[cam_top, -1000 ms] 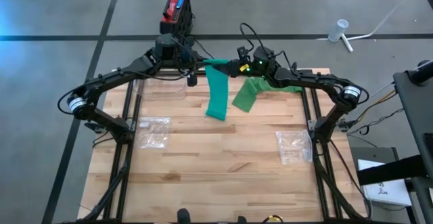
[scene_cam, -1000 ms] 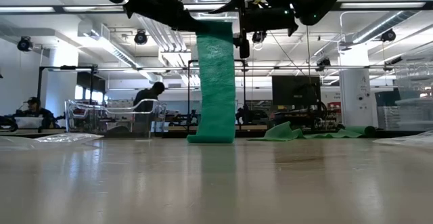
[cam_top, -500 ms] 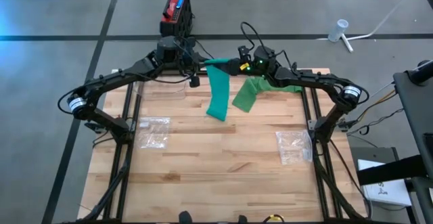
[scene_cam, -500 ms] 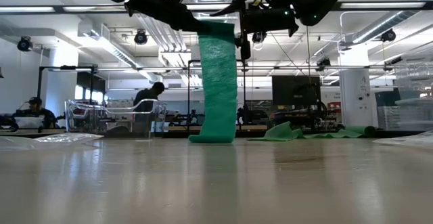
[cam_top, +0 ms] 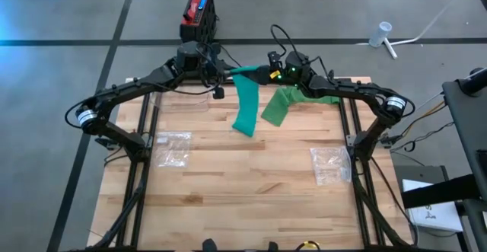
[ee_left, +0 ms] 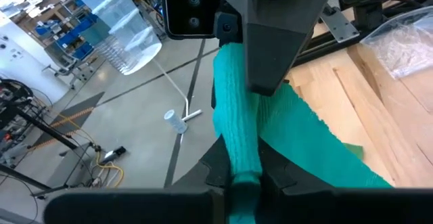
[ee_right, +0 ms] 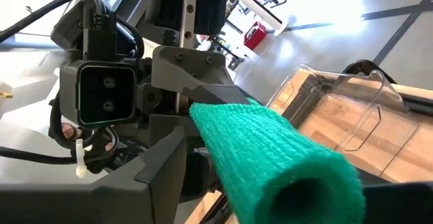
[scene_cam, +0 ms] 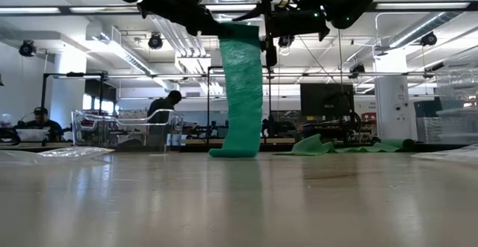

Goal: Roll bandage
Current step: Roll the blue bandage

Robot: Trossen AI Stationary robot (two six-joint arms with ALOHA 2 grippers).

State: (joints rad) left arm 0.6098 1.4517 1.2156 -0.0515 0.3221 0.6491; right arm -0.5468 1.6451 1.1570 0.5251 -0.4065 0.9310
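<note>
Bandage (cam_top: 245,103) hangs from left pincer, tail touching desk (cam_top: 251,183). Left pincer (cam_top: 226,74) pinching rolled end; right pincer (cam_top: 255,74) open around same roll.

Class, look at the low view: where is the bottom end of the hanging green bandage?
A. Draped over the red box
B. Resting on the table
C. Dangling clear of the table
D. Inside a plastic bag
B: the bandage hangs from the left gripper up top and its lower end lies folded on the table.
</note>
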